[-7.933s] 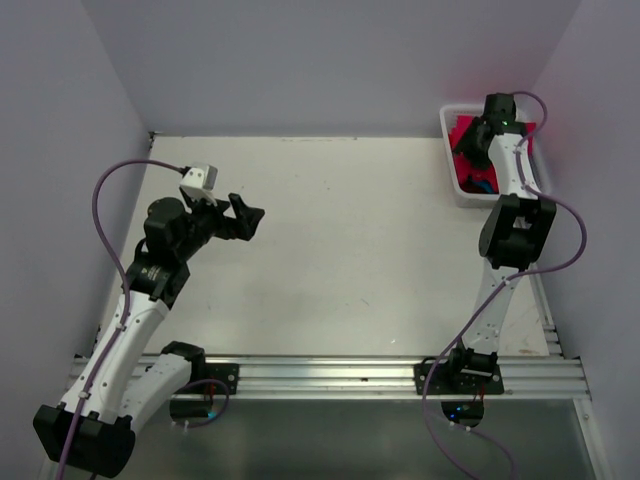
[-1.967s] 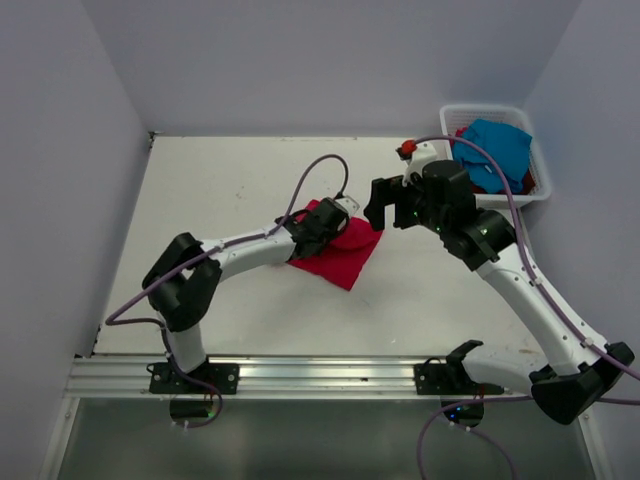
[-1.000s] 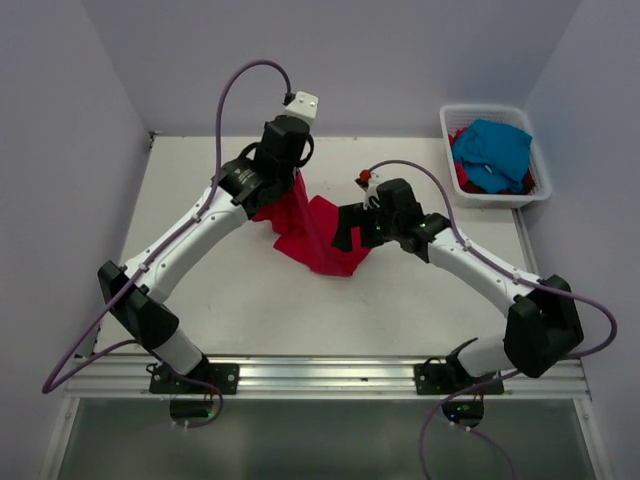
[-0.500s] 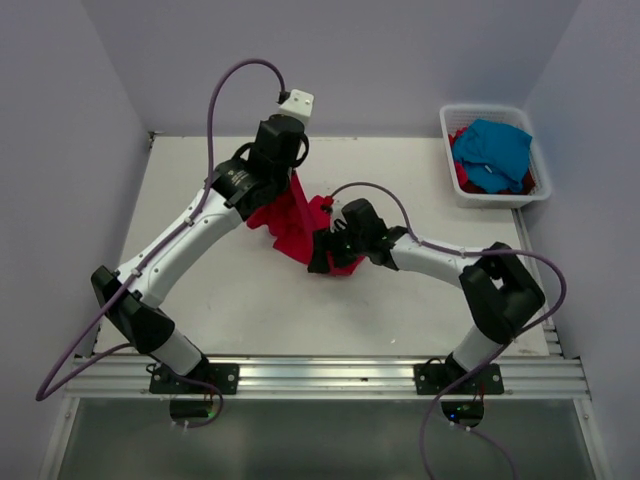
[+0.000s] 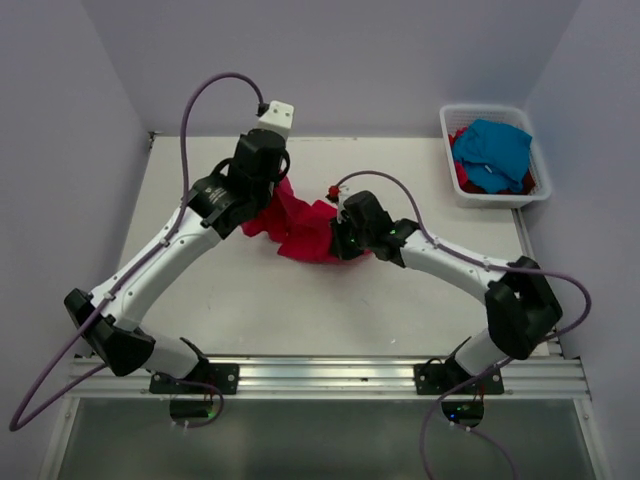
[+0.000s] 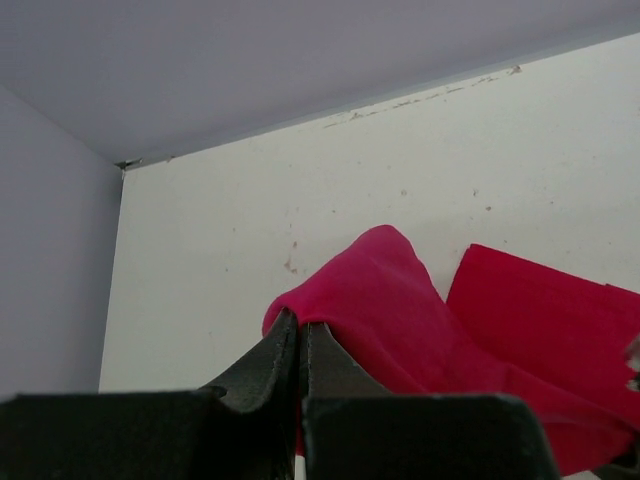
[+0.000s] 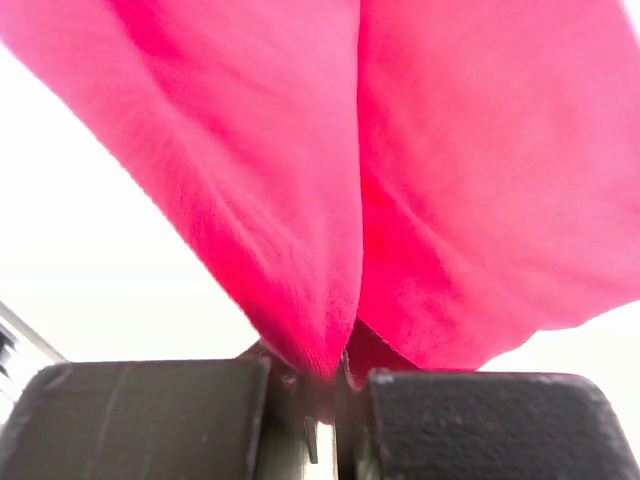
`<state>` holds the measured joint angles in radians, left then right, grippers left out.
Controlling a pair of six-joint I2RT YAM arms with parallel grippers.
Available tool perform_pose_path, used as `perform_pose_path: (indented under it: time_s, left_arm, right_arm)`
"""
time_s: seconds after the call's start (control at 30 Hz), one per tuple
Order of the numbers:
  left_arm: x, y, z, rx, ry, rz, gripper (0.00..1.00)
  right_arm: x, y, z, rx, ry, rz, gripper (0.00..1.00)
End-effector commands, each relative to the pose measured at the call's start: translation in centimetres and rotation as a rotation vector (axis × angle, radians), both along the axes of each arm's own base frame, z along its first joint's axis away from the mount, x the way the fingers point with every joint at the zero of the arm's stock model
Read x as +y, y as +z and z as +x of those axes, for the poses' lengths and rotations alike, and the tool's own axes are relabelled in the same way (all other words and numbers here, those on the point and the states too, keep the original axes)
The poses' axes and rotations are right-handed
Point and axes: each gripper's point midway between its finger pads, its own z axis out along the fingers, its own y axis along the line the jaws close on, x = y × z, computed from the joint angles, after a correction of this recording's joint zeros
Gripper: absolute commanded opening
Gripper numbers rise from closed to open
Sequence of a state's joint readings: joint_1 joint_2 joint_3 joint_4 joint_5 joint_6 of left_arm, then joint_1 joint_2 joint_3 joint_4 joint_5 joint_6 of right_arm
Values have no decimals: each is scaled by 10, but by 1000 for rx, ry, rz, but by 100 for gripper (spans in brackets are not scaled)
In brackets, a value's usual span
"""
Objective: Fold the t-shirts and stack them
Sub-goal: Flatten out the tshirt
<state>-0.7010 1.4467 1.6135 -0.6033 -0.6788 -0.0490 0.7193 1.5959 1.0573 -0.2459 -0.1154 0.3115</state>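
The left gripper (image 6: 300, 340) was pinched shut on a raised fold of the crimson t-shirt (image 5: 300, 228), which ran rightward from its fingers (image 6: 266, 366) to the right gripper (image 7: 335, 385), clamped on the opposite edge; the cloth between seemingly sagged, bunched.

Since 7.9 s ago, 1 red t-shirt (image 5: 300, 228) comes out of the basket (image 5: 447, 122) onto the counter (image 5: 400, 300), and the turquoise t-shirt (image 5: 495, 148) now lies topmost in that basket. Compared with 1 s ago, the left fingers (image 6: 262, 362), clamped on a fold of the red cloth, sit lower and further left, so the shirt no longer hangs tall but sags between the 2 arms. The right fingers (image 7: 160, 420), clear of the cloth 2 s ago, now pinch its right edge, further right than 0.5 s ago.
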Motion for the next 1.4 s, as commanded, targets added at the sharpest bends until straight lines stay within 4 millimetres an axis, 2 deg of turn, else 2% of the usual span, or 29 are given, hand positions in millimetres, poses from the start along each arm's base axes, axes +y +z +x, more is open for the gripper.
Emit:
perform_pose_path:
  time_s: [0.0, 0.07, 0.13, 0.17, 0.23, 0.37, 0.47, 0.5, 0.57, 0.63, 0.73, 0.9, 0.93, 0.97, 1.0, 1.07, 1.1, 1.13, 1.17, 1.2, 1.27, 1.3, 1.37]
  left_arm:
    - [21, 18, -18, -53, 64, -73, 0]
    - [28, 10, -25, -36, 83, -68, 0]
    - [36, 7, -36, -29, 95, -79, 0]
    - [40, 8, -40, -34, 109, -79, 0]
    - [47, 10, -52, -35, 119, -99, 0]
    - [68, 31, -77, -70, 143, -176, 0]
    - [93, 60, -103, -133, 174, -266, 0]
    - [99, 63, -109, -136, 182, -280, 0]
    - [111, 82, -123, -174, 186, -331, 0]
    - [119, 93, -133, -187, 185, -365, 0]
    - [122, 101, -143, -177, 167, -398, 0]
    - [98, 89, -136, -90, 101, -393, 0]
    - [94, 77, -131, -73, 102, -370, 0]
    - [94, 79, -126, -110, 114, -378, 3]
    - [89, 51, -117, -75, 134, -326, 4]
    - [80, 34, -101, -87, 146, -308, 4]
    - [79, 7, -94, -49, 173, -283, 2]
    - [77, -6, -87, -32, 180, -278, 0]
    - [65, -20, -76, -10, 165, -310, 0]
    - [71, -48, -68, 35, 197, -293, 0]
    - [63, -76, -52, 69, 188, -323, 0]
    - [73, -104, -47, 109, 232, -315, 0]
    - [73, -131, -32, 138, 246, -335, 0]
  right_arm:
    - [-36, 88, 14, -226, -100, -51, 0]
    - [-57, 100, 9, -234, -141, -106, 0]
    - [-75, 131, 10, -303, -200, -127, 0]
    - [-85, 137, 7, -309, -220, -155, 0]
    - [-102, 163, 6, -371, -273, -160, 0]
    - [-127, 197, -2, -437, -338, -166, 0]
    - [-144, 217, -12, -471, -370, -168, 0]
    - [-147, 225, -14, -481, -378, -158, 0]
    - [-151, 230, -20, -481, -374, -156, 0]
    - [-152, 239, -27, -480, -363, -130, 0]
    - [-151, 243, -33, -462, -347, -113, 0]
    - [-141, 235, -31, -414, -314, -126, 0]
    - [-139, 230, -26, -408, -321, -146, 0]
    - [-136, 228, -21, -409, -324, -150, 0]
    - [-134, 220, -17, -399, -324, -166, 0]
    - [-120, 199, -4, -358, -308, -203, 0]
    - [-115, 187, 1, -335, -304, -225, 0]
    - [-111, 178, 5, -319, -302, -238, 0]
    - [-104, 163, 14, -294, -300, -261, 0]
    - [-100, 151, 16, -277, -295, -273, 0]
    - [-92, 126, 26, -242, -294, -310, 0]
    - [-91, 116, 27, -224, -293, -323, 0]
    - [-81, 96, 32, -193, -278, -335, 0]
